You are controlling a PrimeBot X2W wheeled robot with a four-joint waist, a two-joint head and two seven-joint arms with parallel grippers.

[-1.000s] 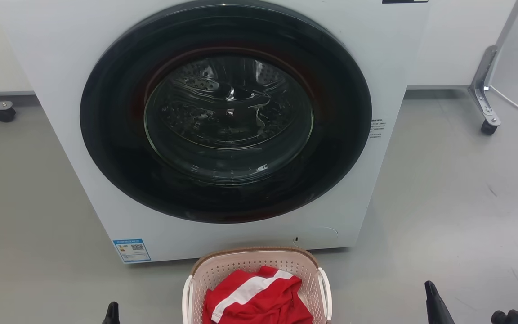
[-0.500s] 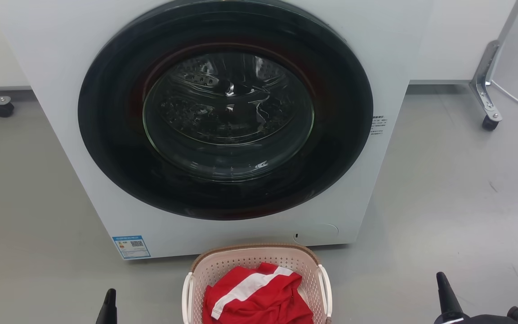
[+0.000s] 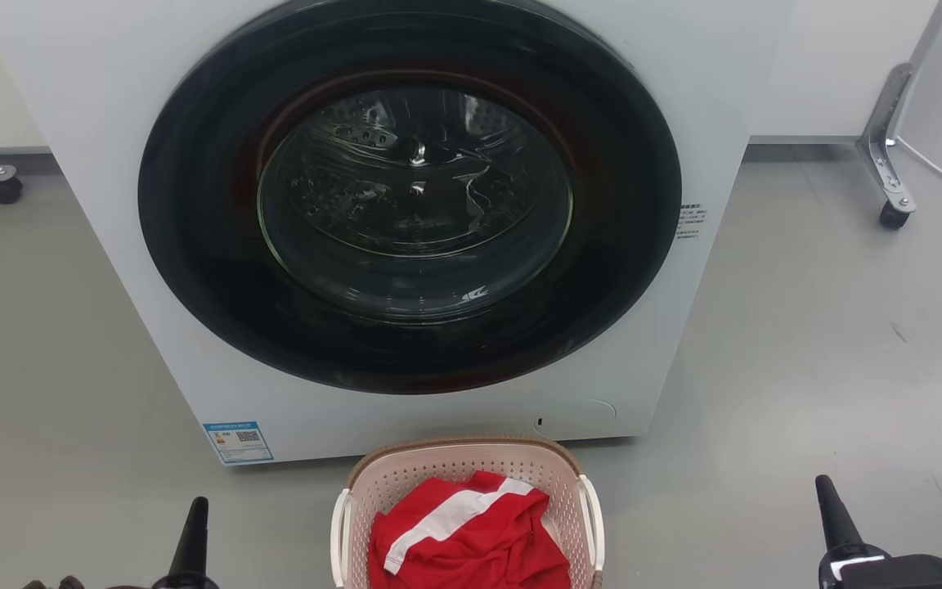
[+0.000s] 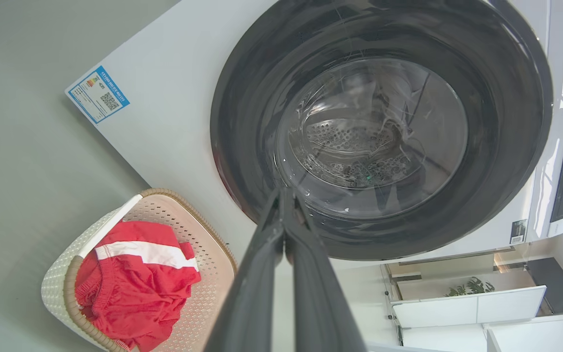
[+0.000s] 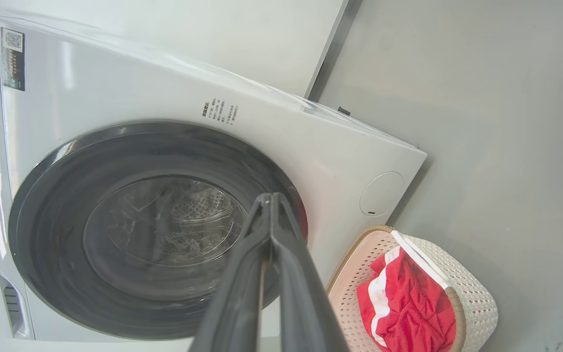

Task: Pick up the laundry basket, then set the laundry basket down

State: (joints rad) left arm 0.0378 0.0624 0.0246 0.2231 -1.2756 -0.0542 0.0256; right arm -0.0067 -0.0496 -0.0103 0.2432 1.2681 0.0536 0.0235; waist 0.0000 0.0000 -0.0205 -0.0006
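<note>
Basket place: I see the laundry basket [image 3: 463, 447] on the floor [image 3: 806, 368], just in front of the bottom edge of the washing machine [image 3: 95, 164], below its closed round door [image 3: 410, 196]. I cannot tell whether they touch.
Load: a crumpled red garment with a white stripe [image 3: 471, 540] lies inside, below the rim.
Weight: I judge it light, being thin perforated plastic with one piece of cloth.
Stiffness: the walls probably flex if squeezed. The brown woven-look rim looks like the firmer band.
Surface: smooth plastic, likely slippery under narrow fingers, though the holes and rim lip offer some catch.
Where to hold: I would take the white left handle [image 3: 339, 532] and the white right handle [image 3: 594, 523] together, one per side, so it lifts level.
Facing: upright, mouth open to the ceiling.
Long axis: it seems to run left to right, along the washing machine's front, with the handles on the two short ends. The near side is cut off in the head view.
Left tool [image 4: 282, 195]: fingers pressed together, holding nothing, off the basket's left side and well apart from it.
Right tool [image 5: 270, 198]: fingers pressed together, empty, farther out on the right.
</note>
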